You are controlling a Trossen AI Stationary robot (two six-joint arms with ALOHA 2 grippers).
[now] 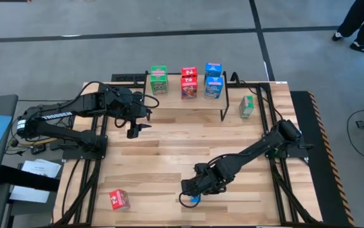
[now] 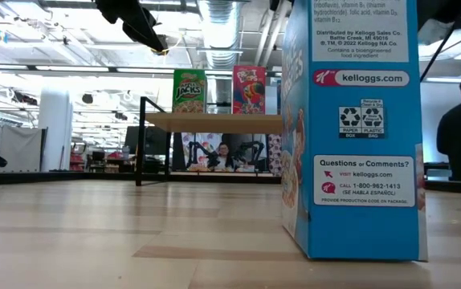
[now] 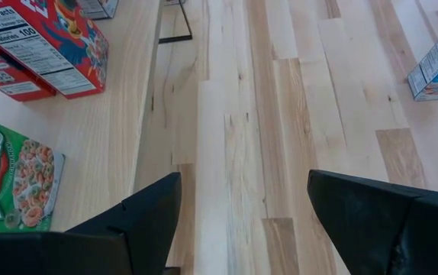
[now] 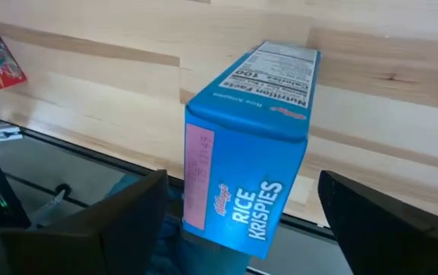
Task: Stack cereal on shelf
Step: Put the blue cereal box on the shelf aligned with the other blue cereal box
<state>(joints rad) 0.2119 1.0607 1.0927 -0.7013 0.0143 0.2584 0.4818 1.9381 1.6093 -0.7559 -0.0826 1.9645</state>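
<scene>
Near the front edge of the slatted wooden tabletop (image 1: 169,158), the right gripper (image 1: 191,193) is low over a blue Rice Krispies box (image 4: 246,145) standing upright just inside that edge. Its jaws stand wide apart, one dark finger on either side of the box, neither seen touching the cardboard. The box is a plain rectangular carton with printed panels; in the low view it fills the foreground, resting flat on the wood.

The middle of the tabletop is bare wood, smooth pale planks of differing tone, giving open room between the two arms. A lone red box (image 1: 119,199) lies near the front left corner, well apart from both grippers.

At the far edge stands the shelf (image 1: 188,95), a light wooden top on thin black metal legs. On it are two green boxes (image 1: 159,80), two red boxes (image 1: 189,83) and two blue boxes (image 1: 213,79), standing in pairs by colour. Another green box (image 1: 247,106) lies on the tabletop just right of the shelf.

The left gripper (image 1: 134,130) hangs over the tabletop just in front of the shelf's left end, jaws apart and empty.
</scene>
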